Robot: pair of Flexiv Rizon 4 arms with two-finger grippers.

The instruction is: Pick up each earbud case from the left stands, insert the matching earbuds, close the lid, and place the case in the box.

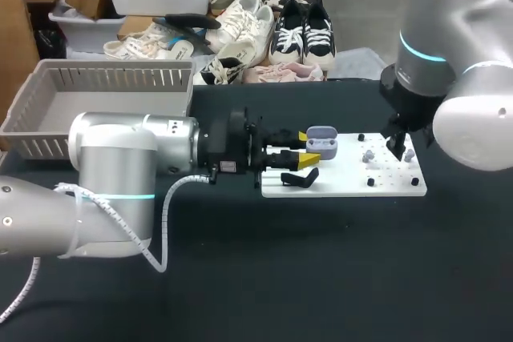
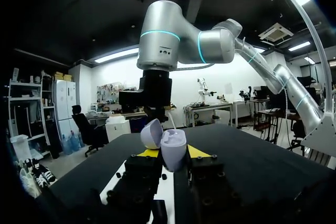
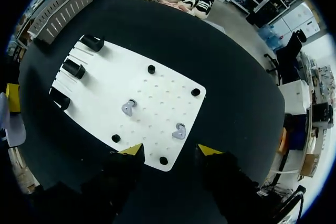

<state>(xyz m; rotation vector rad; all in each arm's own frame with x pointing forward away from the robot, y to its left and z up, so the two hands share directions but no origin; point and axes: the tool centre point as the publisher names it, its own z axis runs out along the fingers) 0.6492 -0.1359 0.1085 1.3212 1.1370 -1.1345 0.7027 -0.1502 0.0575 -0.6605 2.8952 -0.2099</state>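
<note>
The left gripper (image 2: 172, 152), two blocky black fingers with bright yellow tips, is clenched on a small lavender plastic earbud case (image 2: 173, 146). Both tips press the case's smooth, rounded body from opposite sides. The case stands between the fingers with its domed lid (image 2: 151, 132) hinged open and tilted off to one side. Under this gripper lies the near end of a flat white pegboard (image 1: 346, 183) drilled with a grid of small holes, which rests on the matte black tabletop (image 1: 321, 278). A black hook-shaped stand (image 1: 302, 178) sits on the board just below the fingers.

The right gripper (image 3: 171, 150) hangs above the far end of the same board with its fingers spread apart and nothing between them. Directly ahead of its tips lies one of two glossy lavender earbuds (image 3: 180, 131), a rounded heart-like shape. The second earbud (image 3: 129, 107) lies further ahead and off to one side, well apart from the first. Four short black round pegs (image 3: 151, 69) stand around the pair, marking out a rough rectangle. Three black cylindrical stands (image 3: 73, 68) lie in a row along the board's edge furthest from this gripper.

Beyond the board, behind the left arm's silver wrist, sits a grey slatted plastic basket (image 1: 48, 110) with ribbed walls.
</note>
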